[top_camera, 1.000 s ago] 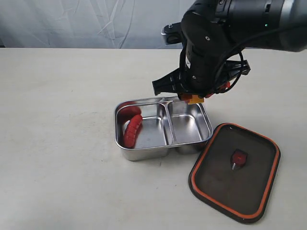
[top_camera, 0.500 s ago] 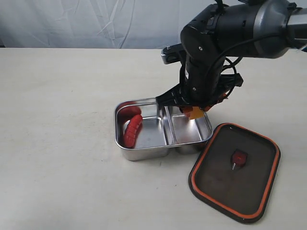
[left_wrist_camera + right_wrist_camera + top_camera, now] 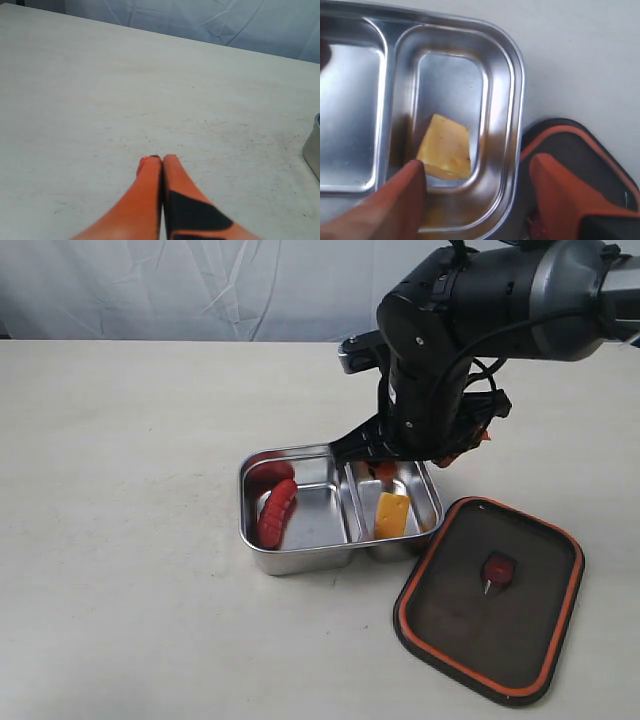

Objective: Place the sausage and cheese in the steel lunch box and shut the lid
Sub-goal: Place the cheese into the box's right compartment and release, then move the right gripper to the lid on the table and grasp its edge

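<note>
The steel lunch box (image 3: 300,562) stands mid-table. The red sausage (image 3: 277,512) lies in its left compartment and the yellow cheese (image 3: 391,515) leans in its right one. The dark lid (image 3: 500,640) with its orange rim lies flat on the table, just right of the box. My right gripper (image 3: 479,164) hangs open just above the right compartment, with the cheese (image 3: 446,147) loose below it and nothing between the fingers. In the left wrist view my left gripper (image 3: 161,159) is shut and empty above bare table. It does not show in the exterior view.
The right arm's dark body (image 3: 440,350) hangs over the back of the box. A corner of the box (image 3: 312,147) shows at the edge of the left wrist view. The lid's small red valve (image 3: 497,568) faces up. A pale cloth backdrop (image 3: 200,290) runs behind the table.
The right gripper came lower over the right compartment and opened. The cheese it held has dropped into that compartment. The left gripper, sausage and lid have not moved.
</note>
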You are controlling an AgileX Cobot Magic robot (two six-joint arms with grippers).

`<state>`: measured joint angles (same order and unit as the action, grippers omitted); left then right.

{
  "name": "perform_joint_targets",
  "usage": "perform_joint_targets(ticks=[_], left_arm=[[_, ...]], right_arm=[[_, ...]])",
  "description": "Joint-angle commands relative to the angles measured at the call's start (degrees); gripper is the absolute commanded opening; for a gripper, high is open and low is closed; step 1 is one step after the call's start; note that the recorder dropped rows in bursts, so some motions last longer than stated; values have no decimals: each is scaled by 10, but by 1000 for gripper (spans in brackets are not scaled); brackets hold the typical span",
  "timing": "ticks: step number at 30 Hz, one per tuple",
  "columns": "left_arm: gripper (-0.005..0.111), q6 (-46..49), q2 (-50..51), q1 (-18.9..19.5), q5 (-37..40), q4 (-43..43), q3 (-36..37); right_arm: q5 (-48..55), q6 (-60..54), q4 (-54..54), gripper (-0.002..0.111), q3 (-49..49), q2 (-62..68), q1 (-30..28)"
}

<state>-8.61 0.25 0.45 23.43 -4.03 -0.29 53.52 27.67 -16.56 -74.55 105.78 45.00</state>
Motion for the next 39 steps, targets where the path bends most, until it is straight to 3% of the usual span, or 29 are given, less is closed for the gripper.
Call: perform_joint_targets(ticks=[1, 15, 39], left_arm=[[0, 1, -2, 0, -9, 9, 2], [0, 1, -2, 0, -11, 14, 3], [0, 1, -2, 0, -11, 14, 3]], right_arm=[[20, -3, -18, 61, -1, -29, -3], [3, -4, -12, 61, -1, -142, -3], [-107, -24, 4, 61, 114, -148, -3]])
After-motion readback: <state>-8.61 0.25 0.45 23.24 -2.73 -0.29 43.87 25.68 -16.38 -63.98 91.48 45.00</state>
